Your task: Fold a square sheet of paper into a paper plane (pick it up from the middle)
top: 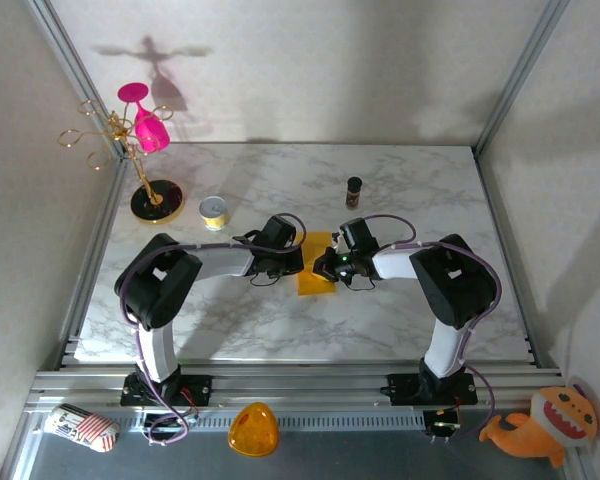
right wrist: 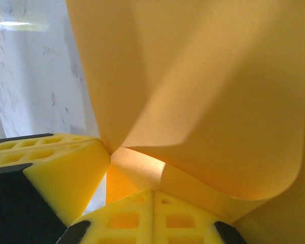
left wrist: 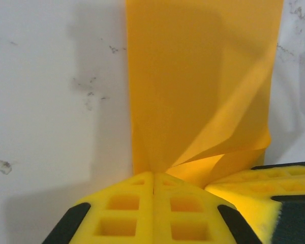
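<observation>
A white marble table (top: 410, 200) stands between pale walls; the orange-yellow sheet of paper (top: 314, 278) lies near its middle, between the two arms; the left hand (top: 292, 262) is closed, pinching the paper's left edge; the right hand (top: 327, 265) is closed, pinching the fold near the paper's middle; the paper rises in a creased fold where they meet; a small yellow tin (top: 214, 211) stands well apart.
</observation>
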Tool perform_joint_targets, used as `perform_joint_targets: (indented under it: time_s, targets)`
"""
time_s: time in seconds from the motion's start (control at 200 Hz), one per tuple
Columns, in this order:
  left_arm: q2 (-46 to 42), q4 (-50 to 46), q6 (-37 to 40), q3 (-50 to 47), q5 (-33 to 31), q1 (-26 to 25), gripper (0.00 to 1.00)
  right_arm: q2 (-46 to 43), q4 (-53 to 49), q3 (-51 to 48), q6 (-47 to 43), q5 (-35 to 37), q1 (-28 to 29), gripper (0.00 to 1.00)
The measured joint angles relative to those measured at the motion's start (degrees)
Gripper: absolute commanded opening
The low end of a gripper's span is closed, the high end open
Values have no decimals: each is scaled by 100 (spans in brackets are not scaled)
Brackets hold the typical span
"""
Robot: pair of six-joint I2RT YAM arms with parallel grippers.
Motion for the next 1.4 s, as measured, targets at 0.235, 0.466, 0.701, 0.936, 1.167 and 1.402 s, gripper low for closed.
perform_joint_targets:
  time_s: [0.235,0.466,0.701,0.936,1.167,1.402]
  targets:
    - [-723,177,-575,-302,2,-179,9,0,-9,0,74,22,0,4]
    - [-894,321,-1196,-763,122,-516,8,2,-151,68,90,70,0,4]
    - [-750,400,-1458,-839,214,-675,8,37,-319,170,116,66,0,3]
    - [-645,382,-1486,-839,195,-675,8,50,-382,208,129,63,0,3]
    - [-573,365,-1486,-846,173,-675,7,61,-428,238,129,63,0,3]
    - [-568,367,-1484,-905,151,-675,7,61,-431,238,129,63,0,3]
